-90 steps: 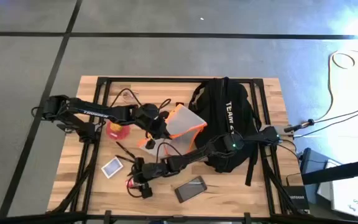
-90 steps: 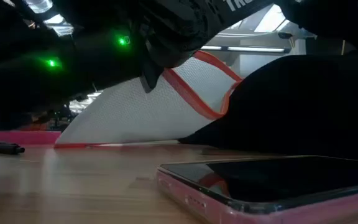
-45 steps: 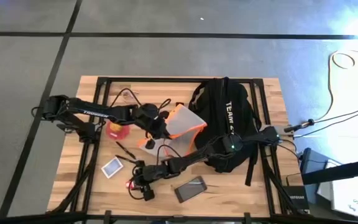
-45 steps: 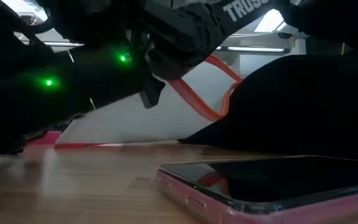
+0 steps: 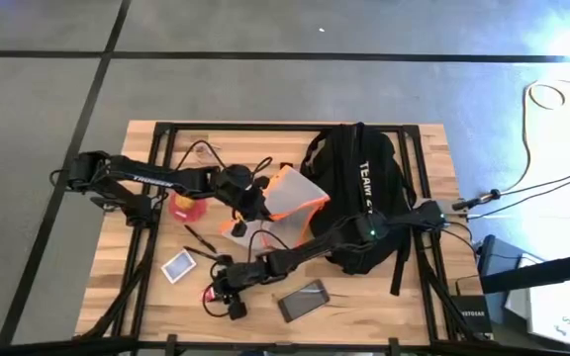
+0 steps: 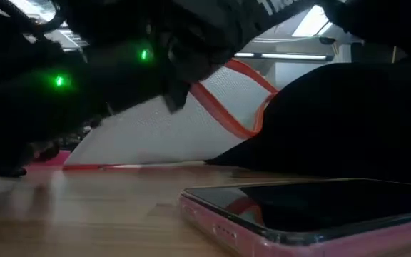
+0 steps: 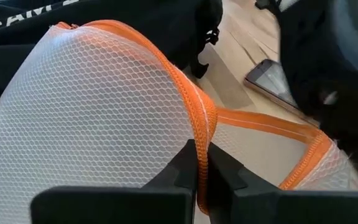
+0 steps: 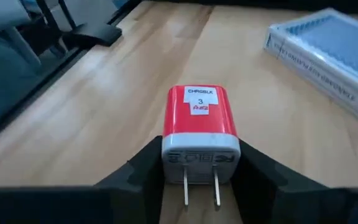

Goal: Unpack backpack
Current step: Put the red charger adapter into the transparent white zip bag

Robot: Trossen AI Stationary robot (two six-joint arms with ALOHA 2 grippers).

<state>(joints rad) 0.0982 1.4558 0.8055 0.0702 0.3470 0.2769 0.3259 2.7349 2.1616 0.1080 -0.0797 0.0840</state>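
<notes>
Right pincer [image 8: 199,171] (gripping red charger [image 8: 199,118]) sits well apart from backpack [image 5: 359,188].

We take this for a robotics lab or test workshop. The wooden bench [image 5: 146,297], with a black metal frame [image 5: 166,138] on top, sits in the middle of an open grey floor [image 5: 47,79] marked with dark lines. Loose cables [image 5: 552,99] trail across that floor at one side, beside what may be electronic equipment [image 5: 483,257], though we cannot make it out clearly. In the low view, ceiling light panels [image 6: 312,21] glow behind the arms.
</notes>
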